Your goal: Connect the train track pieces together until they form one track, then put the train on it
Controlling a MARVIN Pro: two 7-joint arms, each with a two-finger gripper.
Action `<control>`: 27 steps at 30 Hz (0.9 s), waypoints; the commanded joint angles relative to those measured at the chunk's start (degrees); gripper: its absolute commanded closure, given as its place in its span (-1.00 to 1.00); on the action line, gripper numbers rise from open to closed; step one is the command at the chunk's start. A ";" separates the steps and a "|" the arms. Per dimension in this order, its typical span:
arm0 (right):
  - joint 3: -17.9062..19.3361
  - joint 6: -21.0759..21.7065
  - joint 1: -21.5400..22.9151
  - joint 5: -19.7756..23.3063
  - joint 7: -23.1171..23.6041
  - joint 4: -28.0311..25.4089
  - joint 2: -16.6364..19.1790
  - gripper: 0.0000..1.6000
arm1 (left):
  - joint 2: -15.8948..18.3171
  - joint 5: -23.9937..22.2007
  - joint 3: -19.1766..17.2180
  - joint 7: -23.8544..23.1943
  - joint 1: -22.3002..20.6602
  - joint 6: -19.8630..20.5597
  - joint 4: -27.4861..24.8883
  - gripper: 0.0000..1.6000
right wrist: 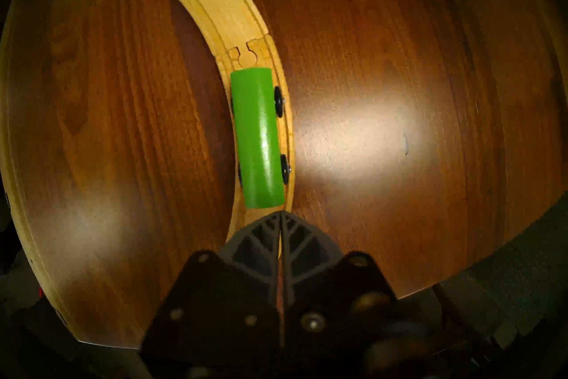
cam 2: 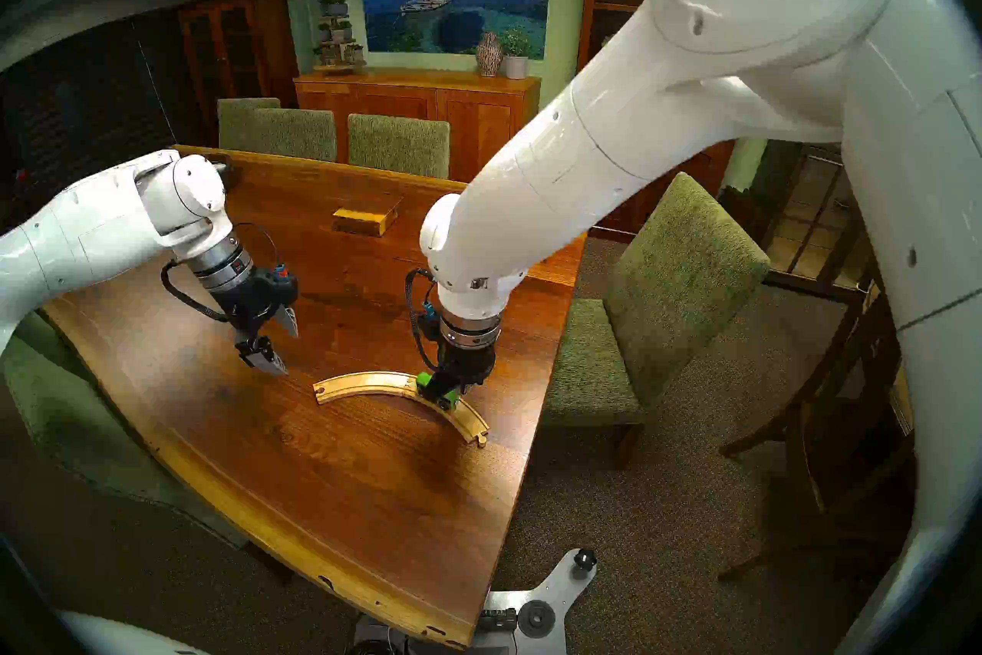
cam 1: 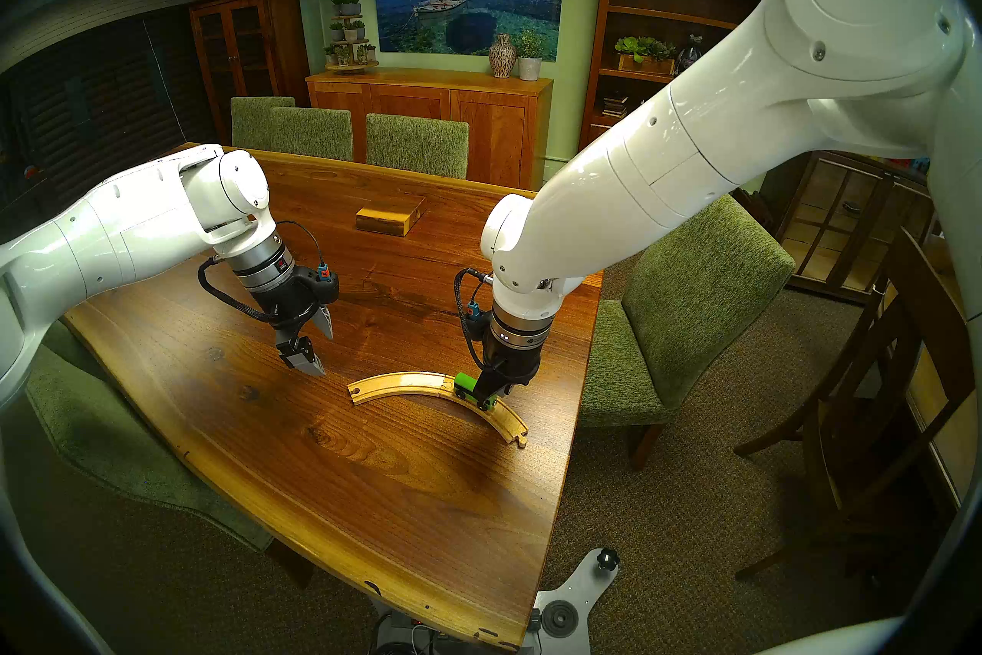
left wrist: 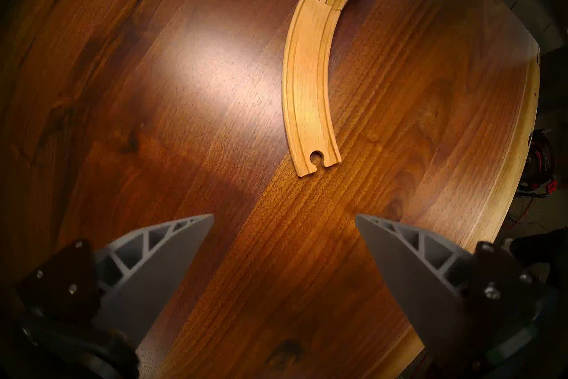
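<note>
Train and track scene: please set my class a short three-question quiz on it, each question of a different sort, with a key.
1. True or false: the two track pieces are joined, peg in socket.
2. Where is the train? A: lying on the table beside the rails. B: standing on the track pieces. C: held up in the air.
3. Which end effector stands open with nothing between its fingers?

Key
1. True.
2. B.
3. The left end effector.
</note>
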 commanded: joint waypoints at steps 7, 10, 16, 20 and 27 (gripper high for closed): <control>-0.67 -0.63 -0.87 -1.88 2.53 2.38 0.58 1.00 | 0.12 0.07 -1.40 0.14 -2.08 -0.14 -0.05 -1.00; -0.63 -0.71 -0.85 -2.58 3.44 2.87 0.41 1.00 | 0.12 0.07 -1.41 0.14 -2.08 -0.14 -0.05 -1.00; -0.58 -0.63 -1.03 -3.48 4.98 3.82 0.15 1.00 | 0.12 0.07 -1.41 0.14 -2.07 -0.14 -0.05 -1.00; -0.50 -0.29 -1.55 -4.44 6.62 5.25 -0.16 1.00 | 0.12 0.07 -1.41 0.14 -2.07 -0.14 -0.05 -1.00; -0.60 0.71 -3.42 -6.17 9.23 9.36 -1.37 1.00 | 0.12 0.08 -1.42 0.14 -2.06 -0.14 -0.05 -1.00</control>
